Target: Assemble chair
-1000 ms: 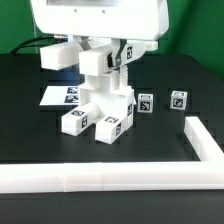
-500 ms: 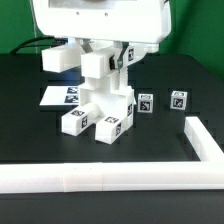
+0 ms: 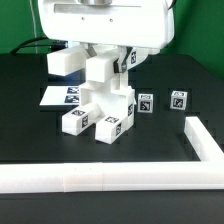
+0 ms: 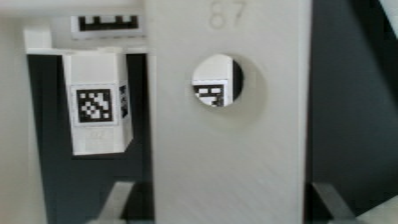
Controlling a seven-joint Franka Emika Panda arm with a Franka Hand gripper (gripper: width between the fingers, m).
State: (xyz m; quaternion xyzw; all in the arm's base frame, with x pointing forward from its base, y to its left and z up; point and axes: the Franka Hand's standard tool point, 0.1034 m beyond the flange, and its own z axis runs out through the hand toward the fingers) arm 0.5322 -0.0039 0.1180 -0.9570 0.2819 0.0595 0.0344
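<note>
Matte black table (image 3: 30, 150) under everything. Glossy white L-shaped rail (image 3: 100, 178) runs along the front and turns back on the exterior view's right. Part-built chair (image 3: 100, 100) sits mid-table: shiny white plastic, stacked square-edged bars, tags on the lower blocks. Thin flat marker board (image 3: 52, 97) lies next to it on the exterior view's left. Two small tagged cubes (image 3: 146, 103) (image 3: 178, 100) sit loose on the exterior view's right, apart from the chair. Gripper (image 4: 222, 200) is clamped on the chair's smooth level bar; the bar's round hole (image 4: 217, 82) shows a tag behind it.
</note>
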